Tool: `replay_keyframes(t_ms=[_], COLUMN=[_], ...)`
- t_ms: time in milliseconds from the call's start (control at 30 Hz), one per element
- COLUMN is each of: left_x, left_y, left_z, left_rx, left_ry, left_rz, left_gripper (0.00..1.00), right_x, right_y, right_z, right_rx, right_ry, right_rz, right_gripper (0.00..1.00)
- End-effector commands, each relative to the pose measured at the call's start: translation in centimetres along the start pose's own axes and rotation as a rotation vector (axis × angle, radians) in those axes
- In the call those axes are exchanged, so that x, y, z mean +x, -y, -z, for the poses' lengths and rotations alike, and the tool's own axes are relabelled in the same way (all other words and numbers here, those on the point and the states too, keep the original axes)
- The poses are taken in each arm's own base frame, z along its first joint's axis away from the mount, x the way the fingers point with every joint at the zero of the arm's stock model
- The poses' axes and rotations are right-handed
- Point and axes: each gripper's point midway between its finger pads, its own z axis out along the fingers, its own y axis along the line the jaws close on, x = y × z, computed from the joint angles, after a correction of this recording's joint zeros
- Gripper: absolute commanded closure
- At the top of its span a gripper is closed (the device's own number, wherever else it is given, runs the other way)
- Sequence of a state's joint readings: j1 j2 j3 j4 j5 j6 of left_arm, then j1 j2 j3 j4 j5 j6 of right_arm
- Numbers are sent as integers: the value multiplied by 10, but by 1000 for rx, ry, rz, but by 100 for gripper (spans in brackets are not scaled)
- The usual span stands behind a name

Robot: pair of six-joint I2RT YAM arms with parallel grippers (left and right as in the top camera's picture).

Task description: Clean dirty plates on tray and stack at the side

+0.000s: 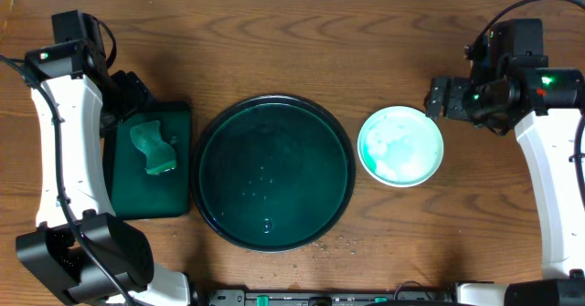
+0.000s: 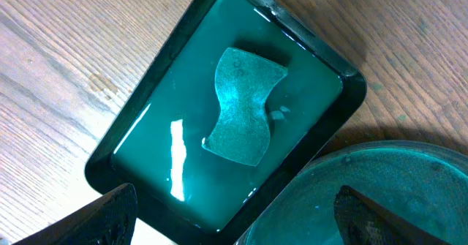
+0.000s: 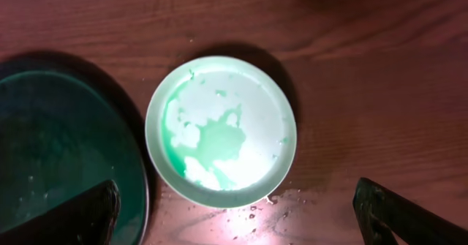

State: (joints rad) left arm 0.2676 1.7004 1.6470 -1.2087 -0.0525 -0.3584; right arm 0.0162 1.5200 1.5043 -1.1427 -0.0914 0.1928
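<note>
**Q:** Where is the plate lying?

**A:** The plate is lying flat on the table. It is just right of the round tray, with a narrow strip of wood showing between the two rims. In the right wrist view, green smears are covering its left and lower parts. Whether other plates are lying beneath it cannot be told.

**Q:** What is surrounding it?

**A:** The round tray is sitting mid-table, its dark floor glistening with small droplets. The rectangular tray is resting just beside the round tray's left rim, and a green sponge is lying inside it. Small specks are lying on the wood just beside the plate's near edge. The plate's upper face is lying fully exposed from above.

**Q:** How are the grippers standing?

**A:** The right gripper is hovering beside the plate's far right edge. Its fingers are spreading wide, gripping nothing and touching nothing. The left gripper is hanging over the rectangular tray and the sponge. Its fingers are likewise spreading wide and empty, with the round tray's rim showing beside the right finger.
</note>
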Motion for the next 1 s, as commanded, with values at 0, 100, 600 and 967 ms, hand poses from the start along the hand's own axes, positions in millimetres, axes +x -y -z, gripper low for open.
replay_keyframes(t_ms=[0, 100, 600, 967], left_x=[2, 2, 2, 2], left_y=[-4, -4, -4, -4], left_z=[-2, -2, -2, -2], left_rx=[-17, -17, -17, -17], left_ry=[-7, -7, -7, -7], left_rz=[-8, -8, -8, -8], left_gripper=[14, 14, 14, 14], right_x=[-18, -35, 82, 114], right_y=[3, -1, 44, 59], right_z=[18, 31, 31, -7], right_rx=[30, 20, 41, 39], right_ry=[112, 256, 803, 1016], right_rz=[47, 148, 182, 166], right_gripper=[1, 1, 1, 1])
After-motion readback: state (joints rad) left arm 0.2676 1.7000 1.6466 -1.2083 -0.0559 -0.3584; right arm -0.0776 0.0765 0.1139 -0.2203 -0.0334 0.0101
